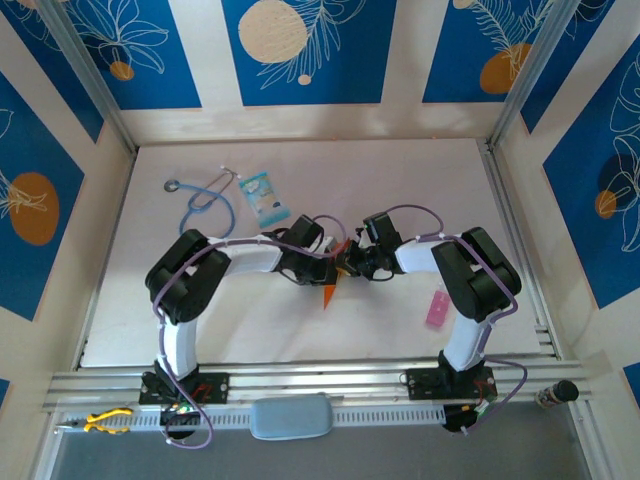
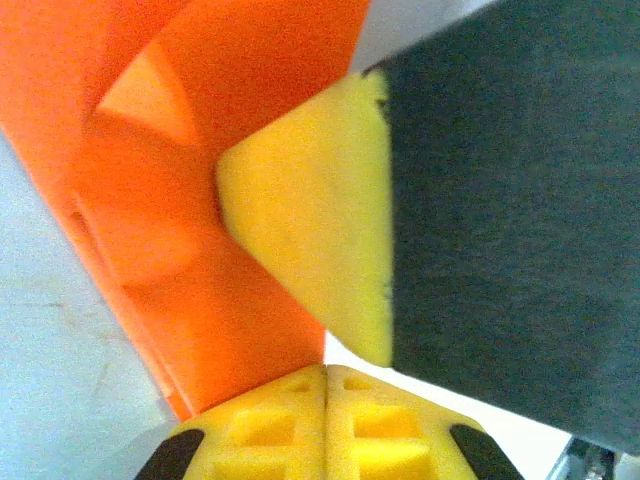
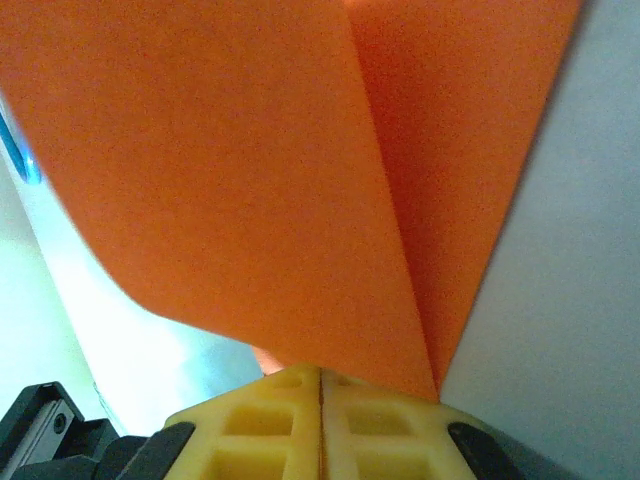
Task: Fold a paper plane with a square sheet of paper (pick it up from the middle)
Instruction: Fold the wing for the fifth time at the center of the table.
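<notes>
1. White table top point(image 1: 300, 330), walled by blue panels with a pale leaf pattern, fills the cell in the top view; both arms bend inward and meet near its middle.
2. We see one pouch-like item, a light-blue patterned packet point(image 1: 265, 197), lying flat toward the far left beside a blue stethoscope point(image 1: 205, 200). We cannot tell what it holds.
3. A small pink strip point(image 1: 437, 308) lies flat on the right, close to the right arm's elbow and well apart from the paper.
4. The paper plane point(image 1: 333, 290) sits at the table's centre, bright orange, with its wider end up between the two grippers.
5. Its long axis runs from the grippers toward the near edge, leaning slightly left, and the sharp tip points at the near edge. We cannot tell whether the tip touches the table.
6. The left gripper point(image 2: 326, 420) has its yellow fingers pressed together with no gap. The orange paper point(image 2: 200, 200) rises just to their left, and we cannot tell whether any of it is pinched there.
7. The right gripper point(image 3: 320, 400) is closed tight as well. The orange sheet point(image 3: 250, 180) runs straight down into the seam between its fingers, so we read it as pinching the plane's edge, with a crease slanting down beside them.
</notes>
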